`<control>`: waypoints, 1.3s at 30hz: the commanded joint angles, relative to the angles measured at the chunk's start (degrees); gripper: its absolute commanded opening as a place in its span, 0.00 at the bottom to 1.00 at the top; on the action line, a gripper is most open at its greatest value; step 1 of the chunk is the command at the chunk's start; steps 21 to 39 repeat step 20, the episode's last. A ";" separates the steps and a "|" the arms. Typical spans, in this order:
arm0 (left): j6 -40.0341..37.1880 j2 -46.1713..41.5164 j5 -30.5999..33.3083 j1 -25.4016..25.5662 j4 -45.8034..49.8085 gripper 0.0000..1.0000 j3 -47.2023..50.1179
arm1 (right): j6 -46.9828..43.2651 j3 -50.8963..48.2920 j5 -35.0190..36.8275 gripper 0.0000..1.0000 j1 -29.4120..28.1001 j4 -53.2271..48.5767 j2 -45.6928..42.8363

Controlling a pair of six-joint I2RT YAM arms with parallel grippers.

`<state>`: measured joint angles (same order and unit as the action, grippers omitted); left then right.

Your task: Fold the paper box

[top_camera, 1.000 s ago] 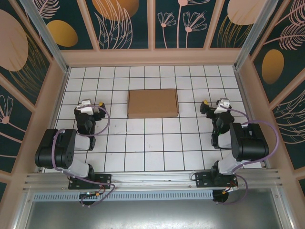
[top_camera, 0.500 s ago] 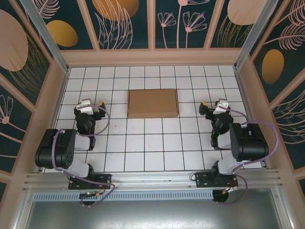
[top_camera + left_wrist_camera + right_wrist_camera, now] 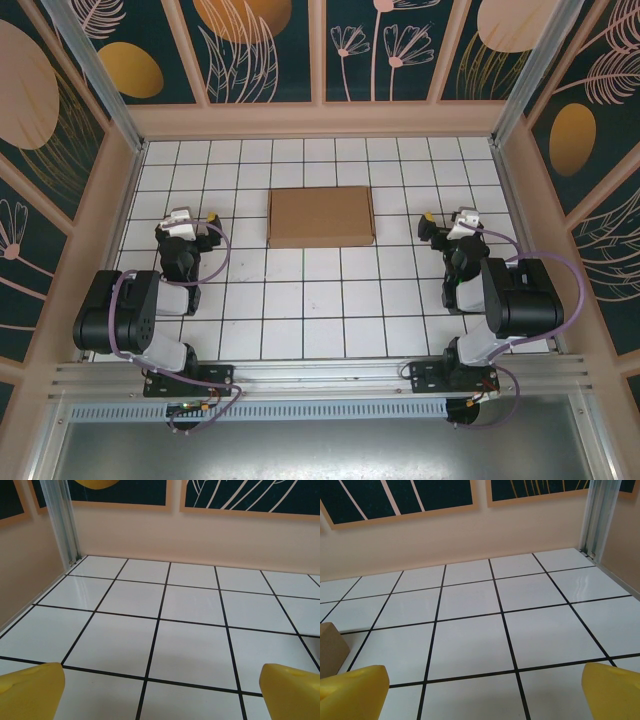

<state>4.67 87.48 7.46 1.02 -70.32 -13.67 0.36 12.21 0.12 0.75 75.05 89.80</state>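
While my left pincer (image 3: 161,694) and my right pincer (image 3: 485,690) both hang released, jaws spread wide, the brown paper box (image 3: 321,216) lies flat on the tiled bench (image 3: 330,300), midway between its side edges and nearer its far edge.

Bright, even light – soft glare on tiles (image 3: 600,587) – sharp focus

Right gripper (image 3: 450,225) slightly further left

white gridded table (image 3: 320,300), patterned walls (image 3: 260,50)
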 commanded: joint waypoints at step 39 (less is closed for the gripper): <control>-0.70 -0.49 -0.70 -0.58 -2.12 0.99 -0.04 | -0.45 -0.52 1.18 0.99 -0.23 2.55 -0.16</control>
